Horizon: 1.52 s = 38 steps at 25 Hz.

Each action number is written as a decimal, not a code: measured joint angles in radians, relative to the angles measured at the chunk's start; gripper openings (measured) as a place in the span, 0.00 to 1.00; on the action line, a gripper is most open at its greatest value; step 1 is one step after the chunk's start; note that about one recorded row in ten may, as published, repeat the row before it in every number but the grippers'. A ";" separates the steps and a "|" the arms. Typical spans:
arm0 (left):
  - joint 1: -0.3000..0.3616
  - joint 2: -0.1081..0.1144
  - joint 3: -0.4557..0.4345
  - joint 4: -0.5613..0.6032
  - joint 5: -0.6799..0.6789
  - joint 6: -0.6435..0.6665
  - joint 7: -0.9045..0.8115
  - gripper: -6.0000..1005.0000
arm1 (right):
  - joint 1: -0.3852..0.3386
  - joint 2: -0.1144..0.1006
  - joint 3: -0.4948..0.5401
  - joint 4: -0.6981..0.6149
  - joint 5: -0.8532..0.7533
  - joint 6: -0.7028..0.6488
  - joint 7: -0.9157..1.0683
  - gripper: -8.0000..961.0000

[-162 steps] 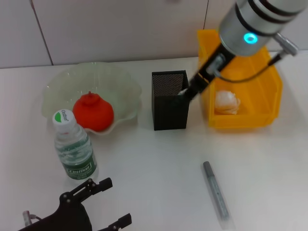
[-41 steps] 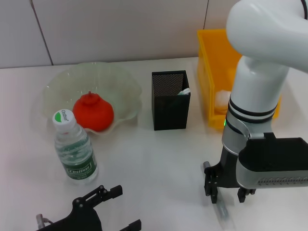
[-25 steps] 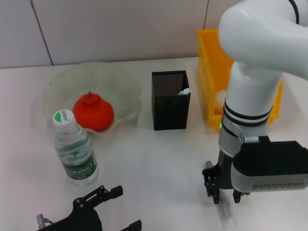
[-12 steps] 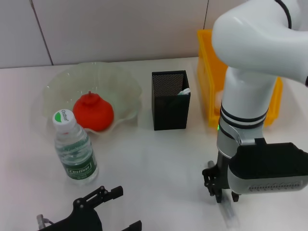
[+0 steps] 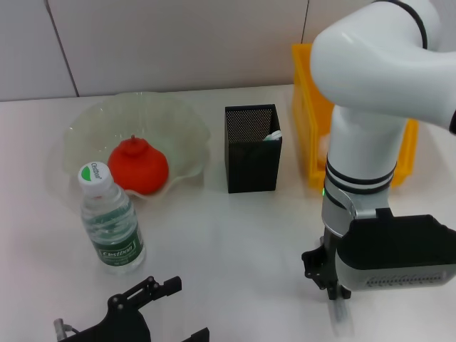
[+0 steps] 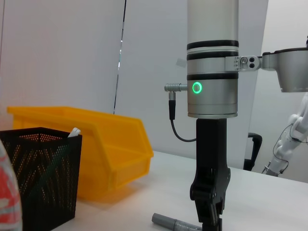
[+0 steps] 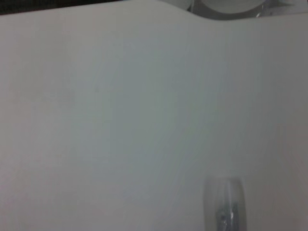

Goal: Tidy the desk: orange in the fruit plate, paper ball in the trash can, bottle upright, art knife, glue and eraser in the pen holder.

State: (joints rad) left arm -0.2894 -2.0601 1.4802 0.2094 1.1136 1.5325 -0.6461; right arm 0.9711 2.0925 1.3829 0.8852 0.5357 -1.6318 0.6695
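**Right gripper down on the art knife**

The right gripper (image 5: 333, 288) stands upright at the desk's five o'clock, straight over the grey art knife (image 6: 177, 224) — placed for a top-down pinch. Its jaws look nearly closed about the barrel, though actual contact cannot be told. The pen holder (image 5: 251, 148) waits at centre. The left gripper (image 5: 153, 317) idles at seven o'clock, jaws apart.
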 joint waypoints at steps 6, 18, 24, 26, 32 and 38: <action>-0.001 0.000 0.000 -0.001 0.000 0.002 0.000 0.84 | -0.005 0.001 -0.010 0.018 0.000 -0.007 0.059 0.13; 0.002 0.000 0.000 0.002 0.000 0.005 0.000 0.84 | -0.020 0.000 -0.013 0.066 0.005 -0.020 0.118 0.13; 0.006 0.000 0.000 0.003 0.000 0.008 0.000 0.84 | -0.032 -0.003 -0.004 0.115 0.007 -0.053 0.159 0.13; 0.006 0.000 -0.002 0.003 0.000 0.010 0.000 0.84 | -0.032 -0.004 0.004 0.138 0.013 -0.078 0.195 0.13; 0.008 0.000 -0.005 0.002 0.000 0.018 0.000 0.84 | -0.037 -0.007 0.046 0.224 0.024 -0.120 0.304 0.13; 0.018 -0.003 -0.027 -0.001 -0.009 0.026 0.000 0.84 | -0.043 -0.007 0.106 0.304 0.047 -0.166 0.430 0.12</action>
State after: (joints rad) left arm -0.2711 -2.0636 1.4529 0.2087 1.1044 1.5587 -0.6459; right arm 0.9281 2.0855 1.4886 1.1893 0.5831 -1.7976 1.0991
